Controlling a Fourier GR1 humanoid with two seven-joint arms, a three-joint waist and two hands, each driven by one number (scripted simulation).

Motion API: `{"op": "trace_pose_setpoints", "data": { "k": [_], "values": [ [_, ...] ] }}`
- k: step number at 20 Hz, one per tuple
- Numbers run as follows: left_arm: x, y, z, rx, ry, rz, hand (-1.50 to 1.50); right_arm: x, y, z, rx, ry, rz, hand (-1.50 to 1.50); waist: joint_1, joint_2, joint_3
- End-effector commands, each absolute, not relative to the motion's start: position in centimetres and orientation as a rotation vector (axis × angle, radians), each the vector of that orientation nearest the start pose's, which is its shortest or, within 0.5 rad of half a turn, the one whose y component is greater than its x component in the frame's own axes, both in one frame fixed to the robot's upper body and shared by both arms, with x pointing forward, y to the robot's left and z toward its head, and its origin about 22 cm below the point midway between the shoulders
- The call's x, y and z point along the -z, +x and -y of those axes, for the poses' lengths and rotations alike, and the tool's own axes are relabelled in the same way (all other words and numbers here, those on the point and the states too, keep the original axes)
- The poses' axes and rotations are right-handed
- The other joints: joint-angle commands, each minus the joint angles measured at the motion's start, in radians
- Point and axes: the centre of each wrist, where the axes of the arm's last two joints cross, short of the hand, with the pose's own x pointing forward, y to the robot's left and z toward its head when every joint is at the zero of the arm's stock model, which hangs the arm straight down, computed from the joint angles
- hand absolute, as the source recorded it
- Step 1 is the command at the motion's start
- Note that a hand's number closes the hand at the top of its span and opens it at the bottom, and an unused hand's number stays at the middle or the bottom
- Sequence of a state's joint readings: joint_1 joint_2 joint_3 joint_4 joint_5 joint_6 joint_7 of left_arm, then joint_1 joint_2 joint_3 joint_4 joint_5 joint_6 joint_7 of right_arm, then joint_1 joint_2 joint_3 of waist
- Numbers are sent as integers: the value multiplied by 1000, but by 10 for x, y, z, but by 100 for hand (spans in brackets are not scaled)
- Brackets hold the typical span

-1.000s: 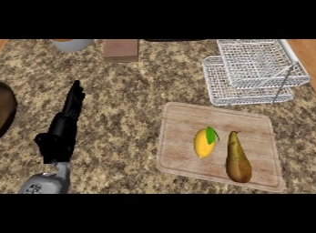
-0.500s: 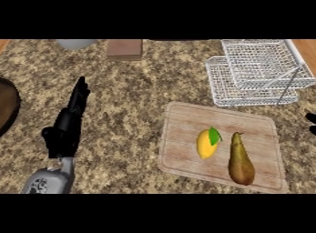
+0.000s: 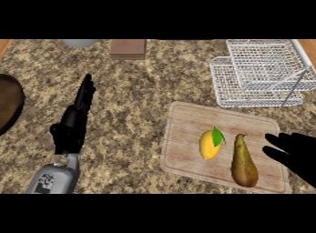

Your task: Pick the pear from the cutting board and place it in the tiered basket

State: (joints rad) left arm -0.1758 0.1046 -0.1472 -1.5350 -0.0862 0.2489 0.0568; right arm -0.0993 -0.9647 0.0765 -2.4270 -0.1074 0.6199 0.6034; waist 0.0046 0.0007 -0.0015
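While one pear (image 3: 243, 161) and one lemon (image 3: 209, 144) lie on my cutting board (image 3: 187, 125), one tiered basket (image 3: 264, 75) beyond, right hand (image 3: 301, 152) spread beside pear, grasping nothing, left hand (image 3: 73, 125) straight over bench (image 3: 133, 100).

cutting board (image 3: 187, 136): pale wood | tiered basket (image 3: 254, 82): white wire | counter (image 3: 133, 91): speckled stone
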Motion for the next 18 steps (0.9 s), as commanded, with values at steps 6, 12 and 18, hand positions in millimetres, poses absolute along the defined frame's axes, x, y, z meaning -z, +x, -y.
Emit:
{"op": "trace_pose_setpoints", "data": {
  "k": [6, 12, 18],
  "values": [
    [-26, 272, -188, 99, 170, 1661, 0, -235, 163, 229, -1610, -535, 1129, -150, 1, 0, 0],
    [-33, 273, -196, 105, 198, 1669, 0, -232, 174, 234, -1618, -619, 1090, -150, 1, 0, 1],
    [-33, 266, -204, 112, 198, 1664, 0, -222, 166, 238, -1670, -662, 1074, -150, -6, -2, 2]
  ]
}}
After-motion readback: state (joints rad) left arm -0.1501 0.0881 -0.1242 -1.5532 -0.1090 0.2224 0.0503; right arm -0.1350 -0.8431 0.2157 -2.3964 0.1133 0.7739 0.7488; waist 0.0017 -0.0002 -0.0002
